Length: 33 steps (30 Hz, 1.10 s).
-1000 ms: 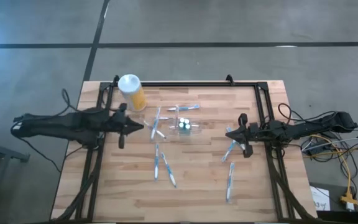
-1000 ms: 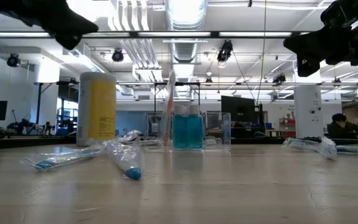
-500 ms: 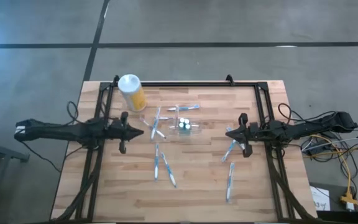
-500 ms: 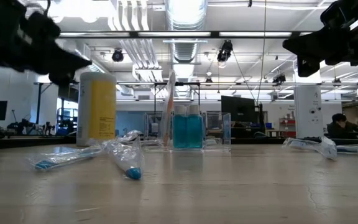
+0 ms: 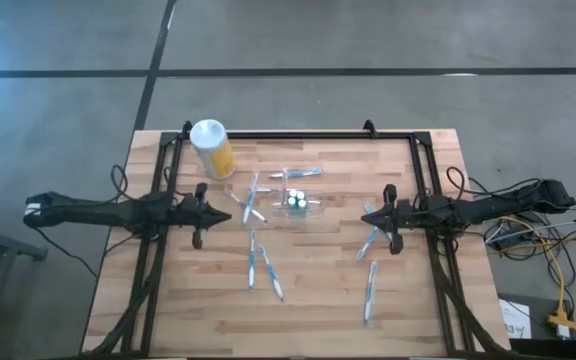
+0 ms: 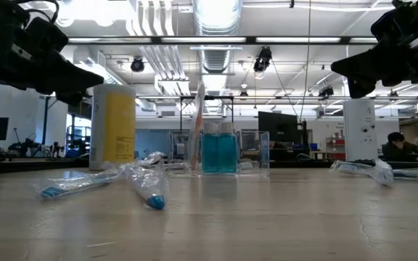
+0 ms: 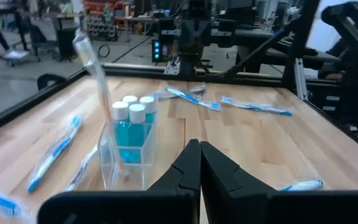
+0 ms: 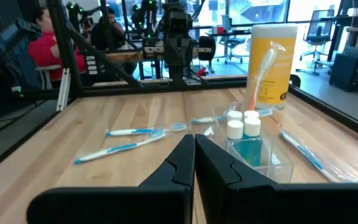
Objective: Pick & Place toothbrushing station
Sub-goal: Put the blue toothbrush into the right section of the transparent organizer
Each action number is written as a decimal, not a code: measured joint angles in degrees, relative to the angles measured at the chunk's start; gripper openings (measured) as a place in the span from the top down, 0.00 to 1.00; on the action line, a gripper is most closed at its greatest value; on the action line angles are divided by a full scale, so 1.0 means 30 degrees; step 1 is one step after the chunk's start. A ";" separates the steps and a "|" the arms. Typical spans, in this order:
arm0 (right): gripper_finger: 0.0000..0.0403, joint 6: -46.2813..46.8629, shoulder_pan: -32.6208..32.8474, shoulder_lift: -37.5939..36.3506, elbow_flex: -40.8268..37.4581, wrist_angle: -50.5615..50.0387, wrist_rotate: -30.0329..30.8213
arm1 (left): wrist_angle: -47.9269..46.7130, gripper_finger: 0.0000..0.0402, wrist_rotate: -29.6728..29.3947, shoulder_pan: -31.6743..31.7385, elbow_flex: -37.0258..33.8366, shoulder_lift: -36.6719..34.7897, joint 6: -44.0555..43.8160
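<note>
The toothbrushing station [image 5: 297, 203] stands upright near the middle of the table [image 5: 308, 300], a clear box holding small bottles of blue liquid with white caps and one toothbrush standing up out of it. Neither arm has it yet. The left end effector [image 5: 226, 208] hovers above the table just to one side of the station, its fingers pressed together and holding nothing; the right end effector [image 5: 367, 214] hovers about as close on the opposite side, fingers likewise together and empty.

The step in hand looks like the approach to the pick. To do it well, the picking end effector should spread its fingers before it descends, then close across the box's clear walls low down, so the tall toothbrush and bottles do not tip. The walls are see-through and probably slick, so a square, centred grip matters.

Wrapped toothbrushes [image 5: 265, 270] lie scattered on the wooden slats around the station, some seemingly close to it, though how close is hard to judge from above. A yellow canister [image 5: 212, 148] with a white lid stands near the far left corner. Beyond the table is a large workshop with ceiling lights, monitors, and a person in red [image 8: 41, 43] seated at a bench.
</note>
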 joint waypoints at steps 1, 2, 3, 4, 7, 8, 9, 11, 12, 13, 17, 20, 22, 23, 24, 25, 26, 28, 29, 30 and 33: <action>0.98 0.0006 0.0007 0.0000 0.0000 0.0000 -0.0032 | 0.0000 0.99 0.0280 0.0000 0.0004 0.0000 0.0313; 0.98 -0.0002 0.0007 0.0000 0.0000 0.0000 -0.0046 | 0.0000 1.00 0.0638 0.0000 -0.0003 0.0000 0.0607; 0.98 -0.0007 0.0007 0.0000 0.0000 0.0000 -0.0051 | 0.0000 1.00 0.1016 0.0000 -0.0003 0.0000 0.0873; 0.98 -0.0007 0.0007 0.0000 0.0000 0.0000 -0.0051 | 0.0007 1.00 0.1332 0.0000 -0.0003 -0.0023 0.1059; 0.98 0.0212 0.0007 0.0000 0.0000 0.0000 -0.0070 | 0.0005 1.00 0.1896 0.0000 -0.0006 -0.0143 0.1357; 0.98 0.0469 0.0007 0.0000 0.0000 0.0000 -0.0073 | -0.0007 0.99 0.1920 -0.0005 -0.0010 -0.0195 0.1415; 0.98 0.0777 0.0007 0.0000 0.0011 -0.0026 -0.0077 | -0.0014 1.00 0.1920 0.0000 -0.0010 -0.0227 0.1444; 0.98 0.1139 0.0007 -0.0005 0.0603 -0.1424 -0.0076 | -0.0007 1.00 0.1913 0.0000 -0.0003 -0.0241 0.1444; 0.98 0.1151 0.0007 0.0015 0.1306 -0.2987 -0.0072 | -0.0007 0.99 0.1912 0.0000 -0.0003 -0.0240 0.1438; 0.98 0.1158 0.0007 0.0075 0.2223 -0.4888 -0.0039 | -0.0013 0.99 0.1912 0.0000 -0.0003 -0.0234 0.1400; 0.98 0.1355 0.0007 0.1491 0.6758 -1.2759 0.0131 | -0.0010 0.98 0.1898 0.0000 -0.0003 -0.0233 0.1194; 0.98 0.1355 0.0138 0.3491 1.0124 -1.7479 0.0131 | -0.0016 0.98 0.1898 0.0000 -0.0003 -0.0233 0.1151; 0.98 0.1175 0.0376 0.5141 1.2194 -2.0147 0.0138 | -0.0021 0.99 0.1891 0.0000 -0.0003 -0.0233 0.1145; 0.98 0.1000 0.0507 0.6025 1.3149 -2.1377 0.0138 | -0.0016 0.99 0.1890 0.0000 -0.0003 -0.0233 0.1145; 0.98 0.0748 0.0635 0.6925 1.4006 -2.2468 0.0139 | -0.0015 0.99 0.1890 0.0000 -0.0003 -0.0233 0.1145; 0.98 0.0565 0.0743 0.7843 1.4871 -2.3572 0.0153 | -0.0015 0.99 0.1890 0.0000 -0.0003 -0.0233 0.1145; 0.98 0.0335 0.0819 0.8719 1.5651 -2.4594 0.0174 | -0.0015 0.98 0.1885 0.0000 -0.0003 -0.0233 0.1135; 0.98 0.0070 0.0896 1.0395 1.7127 -2.6192 0.0211 | -0.0018 0.98 0.1883 0.0000 -0.0003 -0.0233 0.0999; 0.98 0.0071 0.0896 1.1188 1.7792 -2.6895 0.0226 | -0.0022 0.98 0.1883 0.0000 -0.0003 -0.0233 0.0924; 0.98 0.0066 0.0896 1.1986 1.8426 -2.7627 0.0226 | -0.0022 0.98 0.1883 0.0000 -0.0003 -0.0233 0.0888; 0.98 -0.0274 0.0889 1.4058 1.9895 -2.8960 0.0191 | -0.0029 0.98 0.1913 0.0000 -0.0003 -0.0233 0.0824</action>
